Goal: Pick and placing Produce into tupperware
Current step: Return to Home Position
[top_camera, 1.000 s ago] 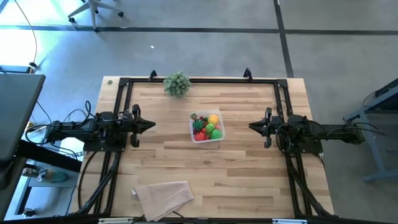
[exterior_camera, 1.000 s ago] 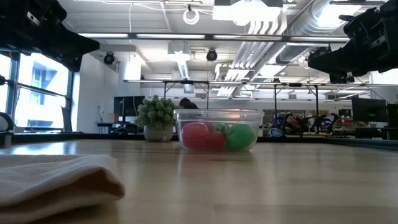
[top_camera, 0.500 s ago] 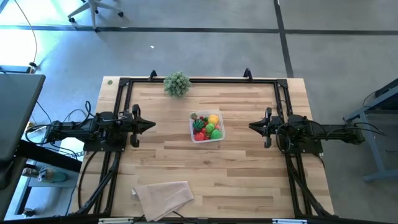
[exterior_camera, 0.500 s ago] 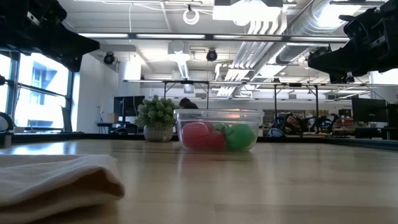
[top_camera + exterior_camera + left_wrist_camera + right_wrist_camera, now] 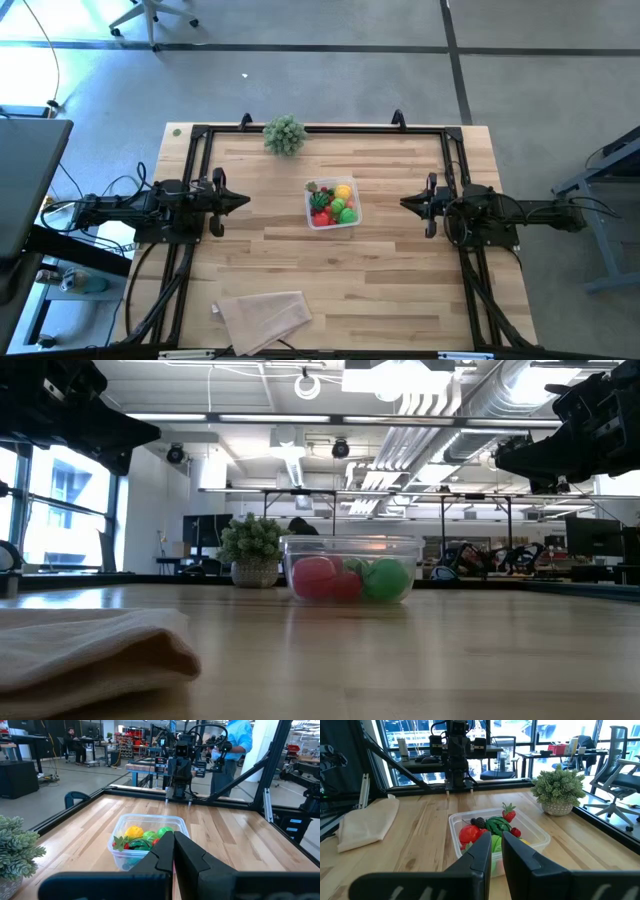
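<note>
The clear tupperware (image 5: 309,206) stands on the middle of the wooden table, resting on its base. The produce (image 5: 333,203) lies inside it: red, green and yellow toy pieces, with a strawberry (image 5: 509,813) toward the plant side. My left gripper (image 5: 245,201) hangs level above the table's left side, fingers shut and pointing at the tupperware (image 5: 150,816). My right gripper (image 5: 404,204) hangs level above the right side, facing it too, shut but for a thin slit, with nothing between the fingers. Both are well clear of the tupperware.
A bushy grey-green potted plant (image 5: 284,134) stands at the far edge. A folded beige cloth (image 5: 265,315) lies near the front left. A black metal frame (image 5: 320,128) runs along the table's edges. In the left wrist view, a person (image 5: 235,745) stands beyond the table.
</note>
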